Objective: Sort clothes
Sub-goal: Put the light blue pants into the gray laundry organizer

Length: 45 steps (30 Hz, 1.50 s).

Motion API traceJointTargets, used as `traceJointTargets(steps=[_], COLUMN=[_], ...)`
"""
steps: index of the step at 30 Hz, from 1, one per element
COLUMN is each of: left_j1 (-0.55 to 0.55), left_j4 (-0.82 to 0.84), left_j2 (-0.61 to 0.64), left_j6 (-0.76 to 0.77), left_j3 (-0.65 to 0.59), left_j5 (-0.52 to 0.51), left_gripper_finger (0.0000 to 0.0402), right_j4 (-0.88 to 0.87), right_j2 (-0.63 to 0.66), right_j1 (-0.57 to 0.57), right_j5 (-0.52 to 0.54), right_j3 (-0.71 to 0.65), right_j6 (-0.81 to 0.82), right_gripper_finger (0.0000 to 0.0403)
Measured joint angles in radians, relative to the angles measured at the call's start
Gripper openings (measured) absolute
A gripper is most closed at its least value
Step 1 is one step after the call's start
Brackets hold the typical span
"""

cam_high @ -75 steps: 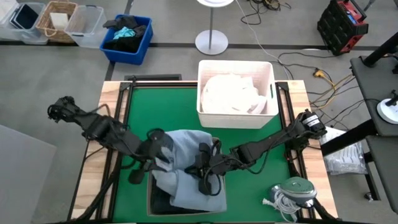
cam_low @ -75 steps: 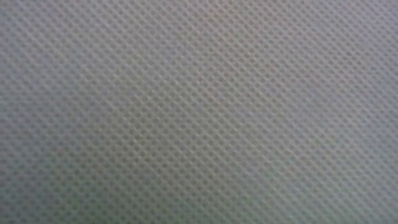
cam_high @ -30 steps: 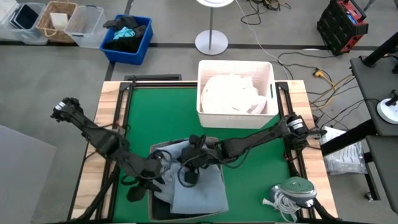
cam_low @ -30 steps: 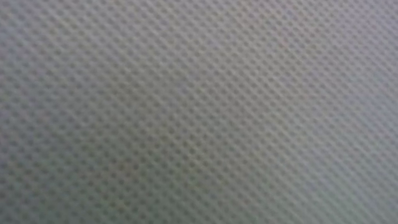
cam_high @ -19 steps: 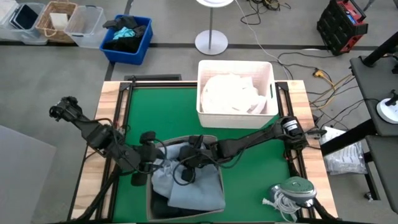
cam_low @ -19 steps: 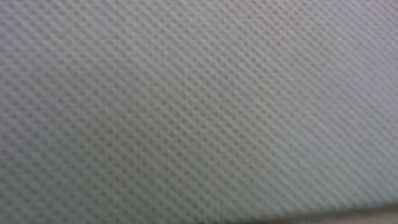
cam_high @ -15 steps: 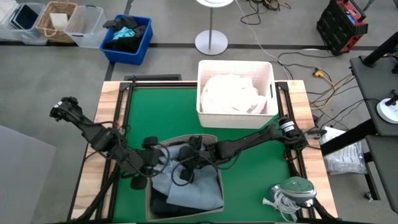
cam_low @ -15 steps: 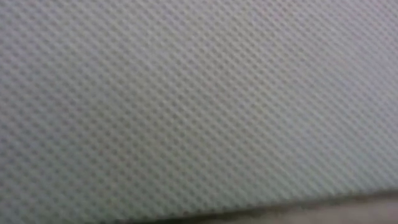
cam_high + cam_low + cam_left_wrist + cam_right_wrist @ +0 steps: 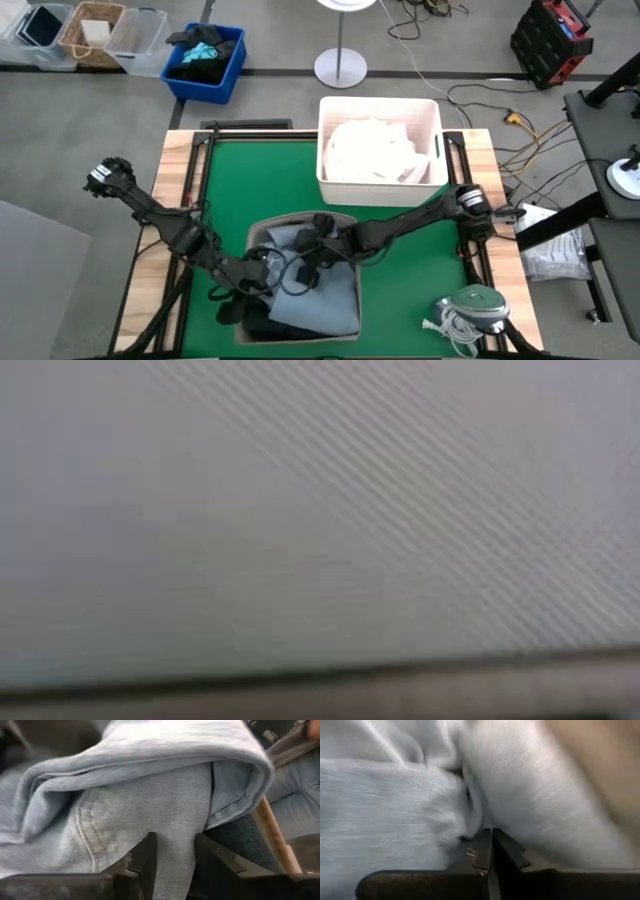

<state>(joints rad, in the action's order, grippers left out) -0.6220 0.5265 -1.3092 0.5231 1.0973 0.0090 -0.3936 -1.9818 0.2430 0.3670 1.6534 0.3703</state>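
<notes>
— While both pincers are down in the grey bin (image 9: pixel 252 238) at the near edge of the table (image 9: pixel 260 180), what worries us most?

— The left pincer (image 9: pixel 172 857) has its fingers spread around a fold of the light blue garment (image 9: pixel 315 305), pressed in but not closed; we could close on a thick doubled layer and drag up the darker piece (image 9: pixel 240 840) beneath.

— And the right pincer (image 9: pixel 491 851)?

— Its fingers are pressed together with pale cloth all round — whether any fabric is truly pinched between them, we cannot tell for sure.

— So a lift could slip?

— Or both arms pull the same garment apart, tipping the bin, before anything reaches the white bin (image 9: pixel 430 120) of pale clothes.
</notes>
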Motion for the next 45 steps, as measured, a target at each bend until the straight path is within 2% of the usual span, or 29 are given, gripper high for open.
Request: traceJointTargets(steps=[4, 8, 14, 18, 24, 30, 34, 40, 42, 45], left_j1=[0.000, 0.000, 0.000, -0.001, -0.001, -0.004, -0.007, -0.013, -0.017, -0.023], left_j4=[0.012, 0.021, 0.114, 0.263, 0.418, 0.442, 0.440, 0.445, 0.448, 0.450], left_j2=[0.003, 0.014, 0.014, 0.015, 0.016, 0.017, 0.018, 0.013, 0.008, 0.004], left_j6=[-0.002, 0.002, -0.002, -0.030, -0.105, -0.122, -0.123, -0.122, -0.122, -0.122], left_j3=[-0.001, 0.010, 0.143, 0.273, 0.438, 0.549, 0.578, 0.578, 0.577, 0.576], left_j5=[-0.017, -0.049, -0.106, -0.171, -0.283, -0.341, -0.341, -0.341, -0.341, -0.341], left_gripper_finger=[0.0114, 0.0114, 0.0114, 0.0114, 0.0114, 0.0114, 0.0114, 0.0114, 0.0114, 0.0114], right_j4=[-0.017, 0.020, 0.110, 0.231, 0.386, 0.404, 0.407, 0.384, 0.363, 0.345], right_j2=[0.136, 0.252, 0.287, 0.206, 0.024, -0.130, -0.172, -0.173, -0.173, -0.173], right_j1=[0.013, 0.044, 0.135, 0.205, 0.210, 0.209, 0.196, 0.153, 0.144, 0.142], right_j5=[0.032, 0.018, -0.098, -0.098, -0.162, -0.201, -0.238, -0.361, -0.401, -0.403], right_j3=[-0.002, 0.006, 0.002, 0.006, 0.015, 0.029, 0.027, 0.027, 0.027, 0.016], right_j6=[-0.029, -0.033, -0.053, -0.080, -0.042, 0.060, 0.080, 0.074, 0.051, -0.024], right_gripper_finger=[0.0009, 0.0009, 0.0009, 0.0009, 0.0009, 0.0009, 0.0009, 0.0009, 0.0009, 0.0009])
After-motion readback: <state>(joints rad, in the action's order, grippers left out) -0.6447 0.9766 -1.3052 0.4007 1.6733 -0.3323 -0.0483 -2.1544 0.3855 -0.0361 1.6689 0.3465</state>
